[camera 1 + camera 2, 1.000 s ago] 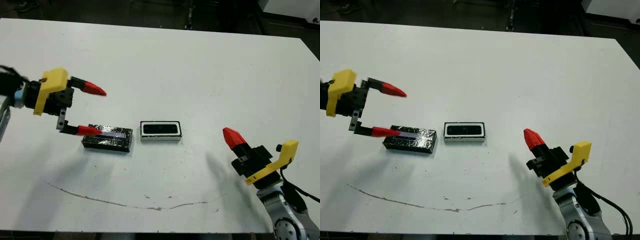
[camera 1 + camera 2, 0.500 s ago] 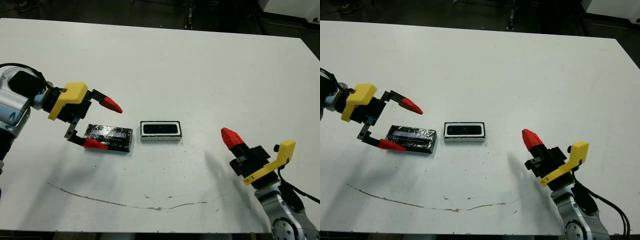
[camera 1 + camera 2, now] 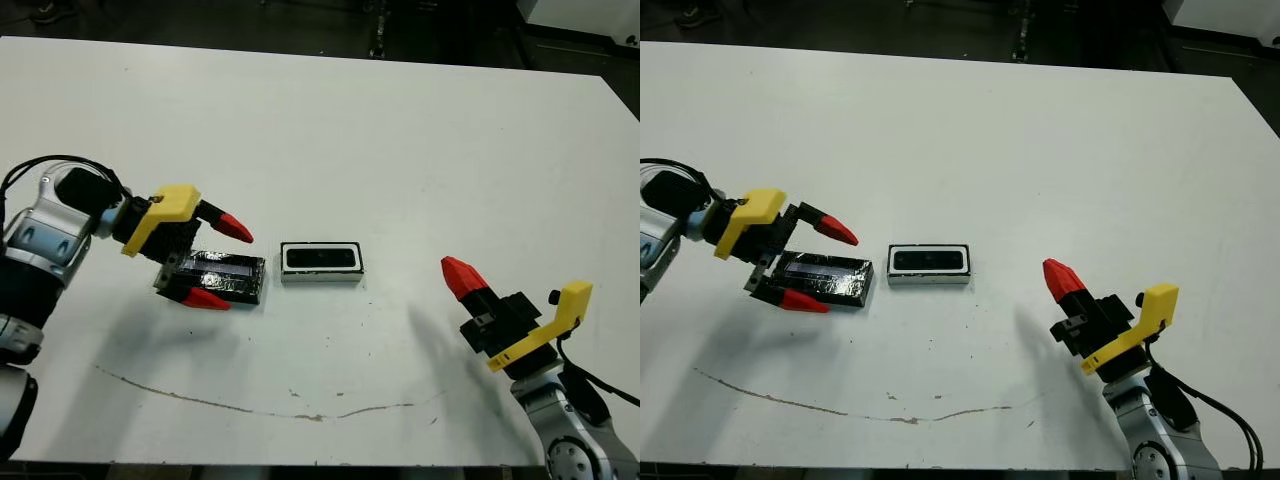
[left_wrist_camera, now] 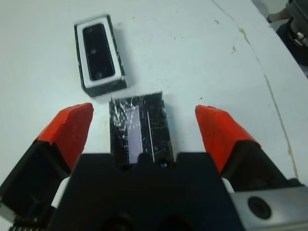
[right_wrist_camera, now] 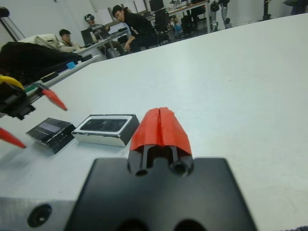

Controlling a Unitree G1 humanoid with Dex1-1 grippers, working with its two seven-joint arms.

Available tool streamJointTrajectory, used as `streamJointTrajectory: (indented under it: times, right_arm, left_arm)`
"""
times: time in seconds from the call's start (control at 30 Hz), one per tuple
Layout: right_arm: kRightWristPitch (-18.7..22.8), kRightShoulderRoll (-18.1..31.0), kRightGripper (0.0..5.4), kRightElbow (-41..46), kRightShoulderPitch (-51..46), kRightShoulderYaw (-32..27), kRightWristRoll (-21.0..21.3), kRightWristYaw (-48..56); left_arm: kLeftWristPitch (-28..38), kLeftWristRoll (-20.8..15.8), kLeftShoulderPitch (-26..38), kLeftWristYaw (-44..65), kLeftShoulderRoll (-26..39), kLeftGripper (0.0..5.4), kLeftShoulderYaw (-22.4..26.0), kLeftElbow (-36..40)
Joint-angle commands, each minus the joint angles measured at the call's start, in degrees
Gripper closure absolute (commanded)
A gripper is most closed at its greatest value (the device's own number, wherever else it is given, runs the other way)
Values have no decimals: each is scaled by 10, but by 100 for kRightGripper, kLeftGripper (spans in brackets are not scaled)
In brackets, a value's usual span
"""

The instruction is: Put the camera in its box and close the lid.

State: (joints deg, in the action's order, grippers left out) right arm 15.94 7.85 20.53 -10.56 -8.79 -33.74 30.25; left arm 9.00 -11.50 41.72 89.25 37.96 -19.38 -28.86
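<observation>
Since a second ago the left gripper [image 3: 218, 262] has swung in from the table's left edge and dropped toward the lid [image 3: 228, 277]; its fingers now straddle the lid's left end, spread wide, one tip on the far side, one on the near side. Contact with the lid is hard to judge, probably none.

Landmark: the box [image 3: 321, 262].
- Lid lies flat just left of the box, a narrow gap between them.
- Camera [image 4: 98, 52] sits inside the box, dark against the white walls.
- Right gripper [image 3: 462, 276], well to the right of the box and nearer the robot, tips pressed together, holding nothing, unmoved.
- White table [image 3: 400, 130] carries a thin brown scuff line nearer than the box.
</observation>
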Motion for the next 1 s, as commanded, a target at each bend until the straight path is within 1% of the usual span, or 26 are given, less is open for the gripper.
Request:
streamJointTrajectory:
  times: [0.03, 0.17, 0.27, 0.43, 0.53, 0.63, 0.73, 0.83, 1.0]
  right_arm:
    - [-3, 12, 538, 0, -8, 1, 3, -1]
    - [3, 15, 538, 1, -9, 2, 0, -3]
    - [5, 20, 538, 2, -8, 3, -1, -1]
    - [-2, 23, 538, -1, -8, 6, 2, 2]
    - [2, 24, 538, 1, -8, 6, 0, -1]
    - [10, 26, 538, 4, -7, 6, -5, -5]
    - [4, 30, 538, 2, -7, 8, 1, -1]
    - [3, 29, 538, -1, -7, 7, -2, 0]
    - [0, 29, 538, -3, -6, 9, -2, 2]
  left_arm:
    - [41, 5, -10, -3, -18, 0, 19, -32]
    - [61, 9, -4, -1, -31, 0, 30, -67]
    - [62, 14, 3, 4, -36, 0, 34, -88]
    - [66, 40, 14, 7, -35, 0, 30, -98]
    - [77, 48, 19, 14, -37, 0, 30, -113]
    - [68, 65, 31, 24, -36, 0, 20, -125]
    - [88, 84, 32, 19, -35, 0, 17, -127]
    - [91, 93, 39, 27, -39, 0, 16, -143]
    - [95, 98, 44, 24, -47, 0, 21, -165]
